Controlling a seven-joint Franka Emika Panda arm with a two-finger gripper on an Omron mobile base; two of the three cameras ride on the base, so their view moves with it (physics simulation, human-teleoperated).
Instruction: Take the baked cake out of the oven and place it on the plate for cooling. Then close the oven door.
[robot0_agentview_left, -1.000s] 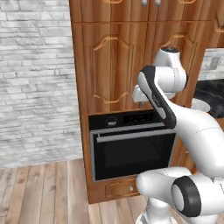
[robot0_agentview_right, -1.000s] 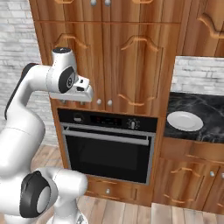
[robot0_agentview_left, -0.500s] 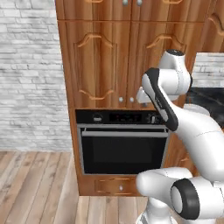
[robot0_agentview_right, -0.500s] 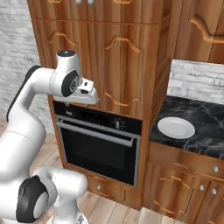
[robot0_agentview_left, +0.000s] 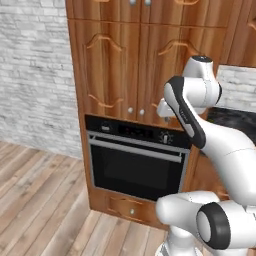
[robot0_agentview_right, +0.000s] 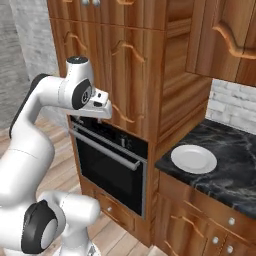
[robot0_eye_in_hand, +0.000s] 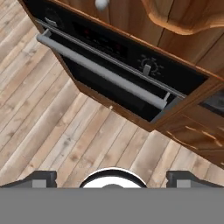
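The end effector (robot0_eye_in_hand: 112, 177) is spread wide and carries nothing; its two dark fingertips (robot0_eye_in_hand: 39, 177) sit far apart in the hand view. Below and ahead of it is the one black built-in oven (robot0_agentview_left: 137, 162), set in brown wooden cabinetry. The wide black oven door (robot0_agentview_left: 135, 170) looks shut. Its single long silver bar handle (robot0_eye_in_hand: 103, 72) runs horizontally, crossing the hand view on a slant, so the next reach is probably downward and forward. The cake is hidden, presumably inside. One round white plate (robot0_agentview_right: 194, 159) rests on the dark marble tabletop (robot0_agentview_right: 230, 175), well off to the end effector's right.
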